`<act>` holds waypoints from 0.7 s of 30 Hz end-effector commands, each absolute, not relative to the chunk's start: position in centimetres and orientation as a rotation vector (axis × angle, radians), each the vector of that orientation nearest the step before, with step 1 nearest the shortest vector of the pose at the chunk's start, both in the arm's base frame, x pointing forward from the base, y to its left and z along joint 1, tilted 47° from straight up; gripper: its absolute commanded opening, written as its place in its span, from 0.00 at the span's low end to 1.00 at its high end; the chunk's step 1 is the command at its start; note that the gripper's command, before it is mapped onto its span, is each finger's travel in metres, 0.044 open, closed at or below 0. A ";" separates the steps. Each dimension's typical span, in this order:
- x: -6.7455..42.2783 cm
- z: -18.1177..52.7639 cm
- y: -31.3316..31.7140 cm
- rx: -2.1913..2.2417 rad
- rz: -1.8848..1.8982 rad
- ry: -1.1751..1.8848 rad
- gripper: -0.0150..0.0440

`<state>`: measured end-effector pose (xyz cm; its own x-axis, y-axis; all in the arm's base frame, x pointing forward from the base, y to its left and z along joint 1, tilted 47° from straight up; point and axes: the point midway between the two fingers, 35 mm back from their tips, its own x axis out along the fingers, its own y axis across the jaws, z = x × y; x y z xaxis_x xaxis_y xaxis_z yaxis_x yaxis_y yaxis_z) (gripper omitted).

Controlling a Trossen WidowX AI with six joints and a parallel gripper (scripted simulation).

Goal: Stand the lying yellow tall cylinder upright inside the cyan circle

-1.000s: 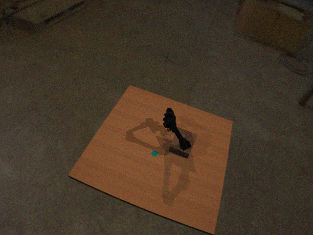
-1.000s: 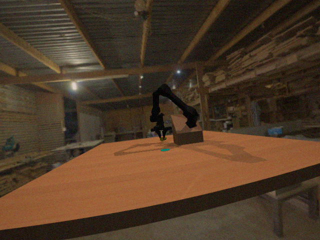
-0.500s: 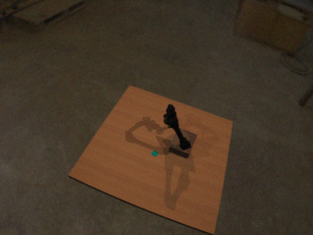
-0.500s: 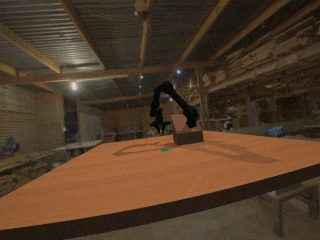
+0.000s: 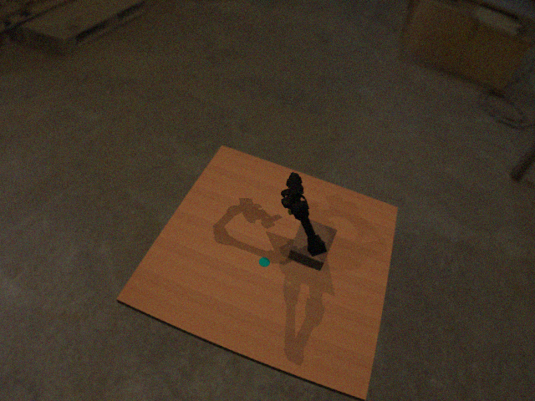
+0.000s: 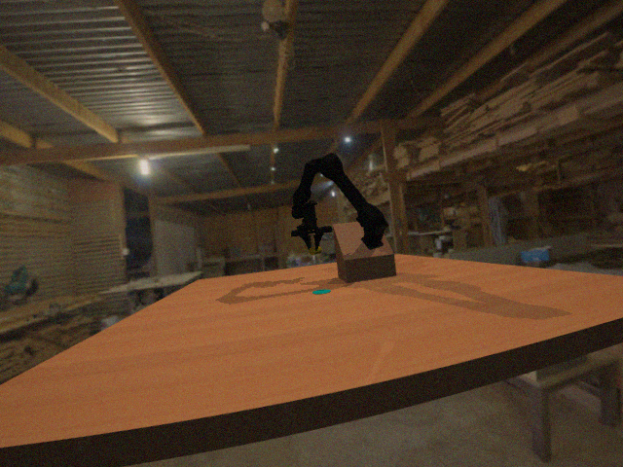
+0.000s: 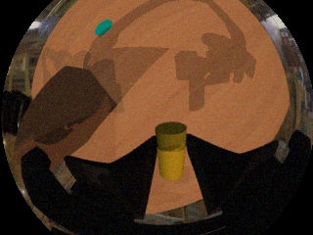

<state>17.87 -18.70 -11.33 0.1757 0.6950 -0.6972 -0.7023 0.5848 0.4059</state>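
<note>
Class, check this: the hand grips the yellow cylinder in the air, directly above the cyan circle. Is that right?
Not quite. The hand does grip the yellow cylinder in the air, but it is off to one side of the cyan circle, not directly above it. The top view shows the offset most clearly.

Arm: I see it arched high, wrist pointing down.
Gripper (image 6: 312,245): closed on the yellow tall cylinder (image 7: 171,152) between its fingers.

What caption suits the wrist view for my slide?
Black fingers grip the yellow tall cylinder above the orange wooden table, far from the cyan circle.
</note>
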 end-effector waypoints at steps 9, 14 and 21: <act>19.5 -8.8 -18.5 0.066 0.924 1.049 0.43; 20.4 -7.5 -18.0 0.117 0.885 1.084 0.43; 21.6 -5.6 -17.2 0.190 0.829 1.130 0.43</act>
<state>21.14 -17.77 -6.54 0.1707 0.6674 -0.7249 -0.5235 0.6847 0.5070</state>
